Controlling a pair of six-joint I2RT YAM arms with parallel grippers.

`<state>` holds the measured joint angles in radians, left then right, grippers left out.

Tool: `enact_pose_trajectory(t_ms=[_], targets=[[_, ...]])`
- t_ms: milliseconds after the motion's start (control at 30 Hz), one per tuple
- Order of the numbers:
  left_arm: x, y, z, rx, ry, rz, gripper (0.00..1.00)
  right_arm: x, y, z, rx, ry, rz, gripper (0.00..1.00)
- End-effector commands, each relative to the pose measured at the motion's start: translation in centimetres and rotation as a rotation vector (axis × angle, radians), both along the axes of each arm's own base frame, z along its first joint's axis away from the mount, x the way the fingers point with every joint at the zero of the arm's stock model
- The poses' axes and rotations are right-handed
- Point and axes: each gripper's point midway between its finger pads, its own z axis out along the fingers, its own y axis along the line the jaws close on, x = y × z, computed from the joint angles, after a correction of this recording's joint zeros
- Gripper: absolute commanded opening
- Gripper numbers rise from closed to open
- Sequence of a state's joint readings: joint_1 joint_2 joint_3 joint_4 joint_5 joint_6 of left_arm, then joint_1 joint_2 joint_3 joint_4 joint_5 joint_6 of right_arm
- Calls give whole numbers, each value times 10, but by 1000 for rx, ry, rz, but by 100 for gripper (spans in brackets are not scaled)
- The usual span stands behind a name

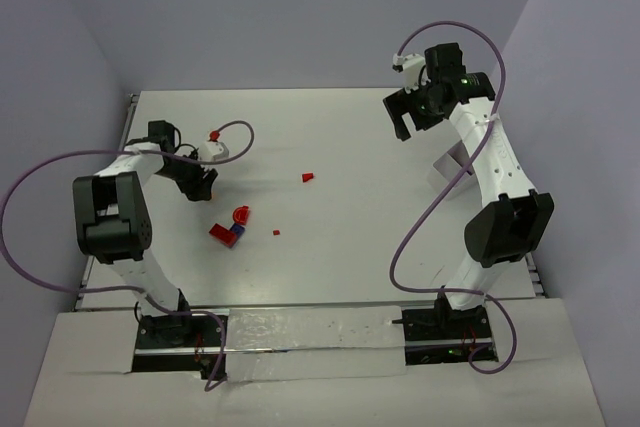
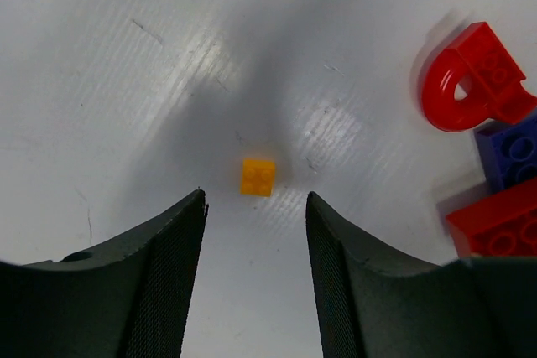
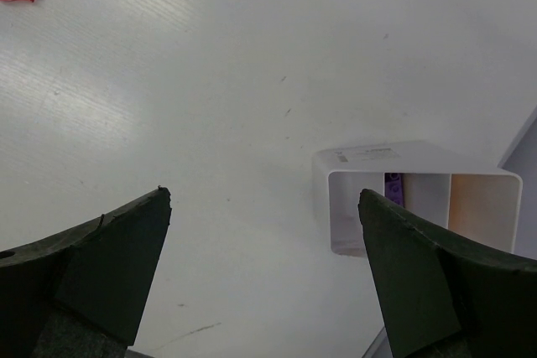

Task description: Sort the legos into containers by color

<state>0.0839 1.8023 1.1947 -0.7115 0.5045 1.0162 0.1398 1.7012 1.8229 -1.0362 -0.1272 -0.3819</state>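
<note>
Only the white container (image 3: 436, 159) at lower right carried a label (image 3: 367, 154), its print too small to read; the right gripper (image 3: 264, 194) gaped empty, the left gripper (image 2: 256, 199) stood parted, grasping nothing, just above an orange lego (image 2: 258, 177).

The lego (image 2: 258, 177) is orange, the arch (image 2: 436, 90) red, the container (image 3: 403, 157) white.

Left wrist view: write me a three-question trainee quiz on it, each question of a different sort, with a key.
1. True or false: the left pincer is open, and the orange lego lies loose just ahead of it.
2. The arch-shaped lego is: A red, B purple, C orange.
3. What colour is the brick at the right edge, just below the purple lego?
Key: 1 true; 2 A; 3 red.
</note>
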Motion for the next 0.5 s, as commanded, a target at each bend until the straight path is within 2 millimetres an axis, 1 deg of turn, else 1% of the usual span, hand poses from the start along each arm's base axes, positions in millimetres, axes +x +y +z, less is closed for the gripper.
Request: enact_pose_trajectory(t_ms=[0,100,133,267,333,467], targets=[[10,-8,0,-55,-23,-103,57,-6,0,9,12,-18,-9,100],[13,-6,-11,-52,-3,-100,54,-7,0,8,10,-15,-8,100],[13,-6,-11,-53,3,-102,54,-6,0,7,8,-13,-9,100],[5,-8,-19,-60,38,-110,46,-5,-1,6,0,-12,-10,100],[3,-8,-19,-58,25,-118,39,-4,-1,6,4,-11,-11,100],[-4,-7,-24,-45,34,-135,22,-2,3,6,18,-4,-9,100]])
